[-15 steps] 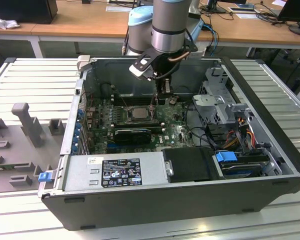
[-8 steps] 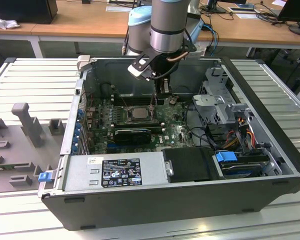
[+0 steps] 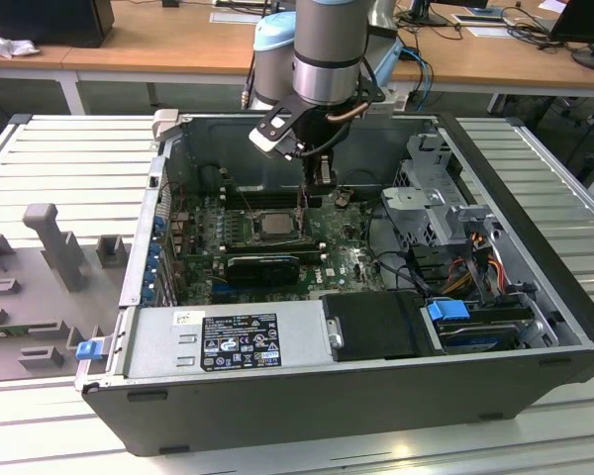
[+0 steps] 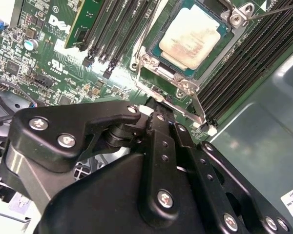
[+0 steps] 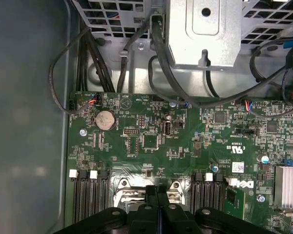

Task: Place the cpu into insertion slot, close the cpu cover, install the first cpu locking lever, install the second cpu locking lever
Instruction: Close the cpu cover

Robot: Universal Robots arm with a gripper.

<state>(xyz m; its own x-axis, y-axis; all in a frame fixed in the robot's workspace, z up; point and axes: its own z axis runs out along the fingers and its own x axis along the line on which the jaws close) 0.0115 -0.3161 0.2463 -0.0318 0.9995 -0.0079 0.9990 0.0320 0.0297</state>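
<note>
1 cpu (image 4: 194, 35) seated in insertion slot (image 4: 158, 69), near closed fingers (image 5: 150, 194).

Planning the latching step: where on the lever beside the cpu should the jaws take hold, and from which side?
Grip the lever at its bent free end by the memory slots, from above, jaws across the rod. It is a thin wire lying low along the cover edge, so probably only that end stands clear.
</note>
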